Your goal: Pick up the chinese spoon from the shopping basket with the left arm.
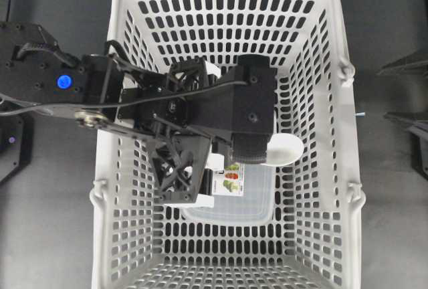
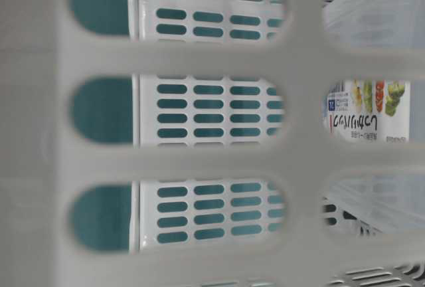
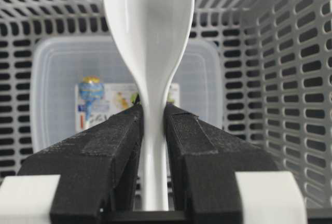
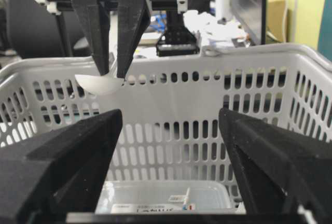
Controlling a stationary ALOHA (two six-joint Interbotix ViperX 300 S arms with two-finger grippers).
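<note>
The chinese spoon point(image 3: 148, 42) is one glossy white piece with a deep oval bowl narrowing to a short thick handle, and the left claw point(image 3: 154, 117) is clenched on that handle with a black finger pressed against each side. It hangs in the grip above the rim of the single light grey shopping basket point(image 1: 338, 135), bowl showing beside the black wrist in the overhead view, over one clear lidded container point(image 3: 57, 79) with a colourful label lying on the slotted basket floor. The right claw point(image 4: 171, 146) stands spread wide, holding nothing, outside the basket wall.
</note>
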